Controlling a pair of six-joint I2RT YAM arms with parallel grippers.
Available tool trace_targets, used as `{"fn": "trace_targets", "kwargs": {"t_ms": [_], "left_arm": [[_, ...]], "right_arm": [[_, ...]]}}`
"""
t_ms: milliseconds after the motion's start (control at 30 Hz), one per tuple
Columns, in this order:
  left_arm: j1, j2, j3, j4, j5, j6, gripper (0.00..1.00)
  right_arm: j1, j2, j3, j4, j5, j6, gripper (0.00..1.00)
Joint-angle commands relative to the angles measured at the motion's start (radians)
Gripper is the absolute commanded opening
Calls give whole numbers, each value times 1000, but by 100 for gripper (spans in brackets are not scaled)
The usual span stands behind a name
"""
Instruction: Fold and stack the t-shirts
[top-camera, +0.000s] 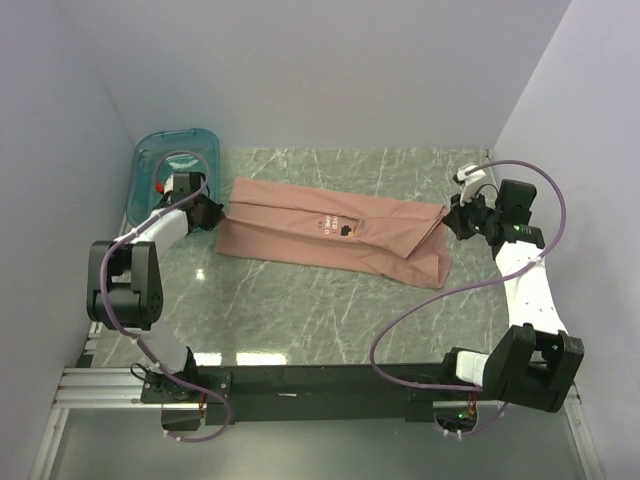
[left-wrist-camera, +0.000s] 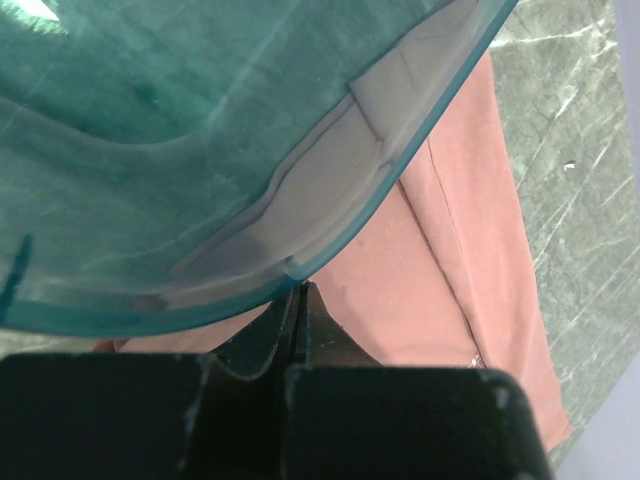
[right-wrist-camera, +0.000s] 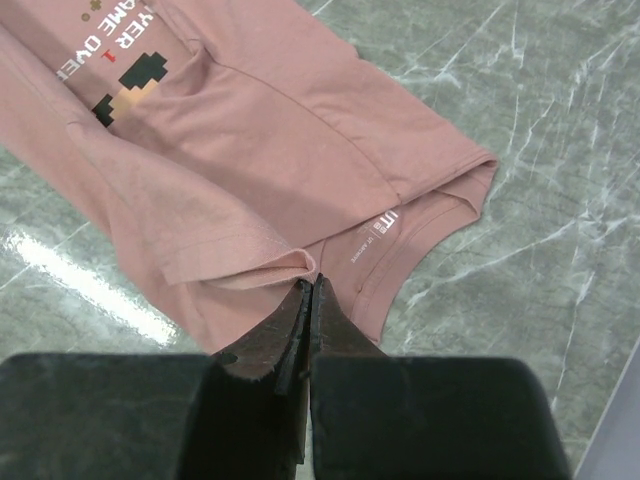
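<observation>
Beside the teal bin (top-camera: 148, 165) — pink t-shirt (top-camera: 300, 225), on the table (top-camera: 330, 300).

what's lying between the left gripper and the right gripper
The dusty-pink t-shirt, lying as a long strip, fills the stretch from the left gripper to the right gripper. Nothing else lies there. The top external view shows it.
</observation>
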Motion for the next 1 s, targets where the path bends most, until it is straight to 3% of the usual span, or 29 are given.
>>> {"fn": "trace_targets", "kwargs": {"t_ms": [0,967], "left_arm": [[-2,38,74,-4,-6,37,0],[-25,170,195,-53,-31,66,0]], "right_arm": [[-9,18,57,48,-2,18,0],[14,243,236,13,-21,64,0]]}}
